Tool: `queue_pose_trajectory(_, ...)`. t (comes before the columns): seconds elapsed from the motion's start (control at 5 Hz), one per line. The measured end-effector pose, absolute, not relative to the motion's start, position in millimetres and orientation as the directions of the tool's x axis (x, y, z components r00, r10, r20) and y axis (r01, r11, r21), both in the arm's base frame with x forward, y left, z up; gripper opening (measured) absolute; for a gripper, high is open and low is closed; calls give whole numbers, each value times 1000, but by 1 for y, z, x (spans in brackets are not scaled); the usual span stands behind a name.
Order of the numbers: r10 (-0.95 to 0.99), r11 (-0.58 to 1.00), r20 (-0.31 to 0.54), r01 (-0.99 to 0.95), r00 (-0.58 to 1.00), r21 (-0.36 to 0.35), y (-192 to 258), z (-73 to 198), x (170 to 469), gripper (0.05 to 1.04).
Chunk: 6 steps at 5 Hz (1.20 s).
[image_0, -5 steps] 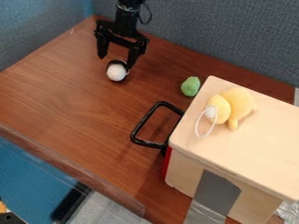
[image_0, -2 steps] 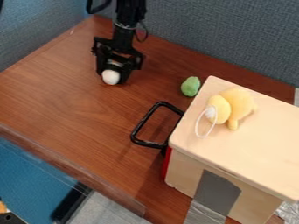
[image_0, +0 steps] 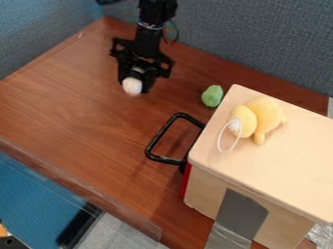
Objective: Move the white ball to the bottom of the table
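Note:
The black gripper point(image_0: 137, 83) hangs over the upper left part of the brown table point(image_0: 84, 116), shut on the white ball point(image_0: 132, 86). One finger is on each side of the ball, and the ball's white front shows between them, with a dark part behind it. Whether the ball touches the table I cannot tell.
A green object point(image_0: 212, 96) lies right of the gripper. To its right stands a wooden box point(image_0: 280, 160) with a yellow plush toy point(image_0: 261, 116) on top and a black handle point(image_0: 156, 141) jutting left. Grey-blue partitions border the table's back and left.
The fingers have closed around the ball, which stood near one finger of the open gripper. Since the middle frame, gripper and ball have shifted slightly right together.

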<state>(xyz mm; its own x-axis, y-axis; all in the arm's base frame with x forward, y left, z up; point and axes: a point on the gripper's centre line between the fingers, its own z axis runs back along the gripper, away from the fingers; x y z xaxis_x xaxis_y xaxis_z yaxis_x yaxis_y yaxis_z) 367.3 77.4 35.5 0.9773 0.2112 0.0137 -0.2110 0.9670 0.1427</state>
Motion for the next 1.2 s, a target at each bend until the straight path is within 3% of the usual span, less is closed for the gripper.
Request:
queue_pose_trajectory(0.6, 172, 980, 1, -171, 985, 103, 53, 5, 294, 590)
queue_pose_trajectory(1.0, 205, 976, -17, -203, 979, 73, 66, -4, 266, 590)
queue_pose_trajectory(1.2, 257, 964, 2, -257, 966, 65, 71, 3, 263, 636)
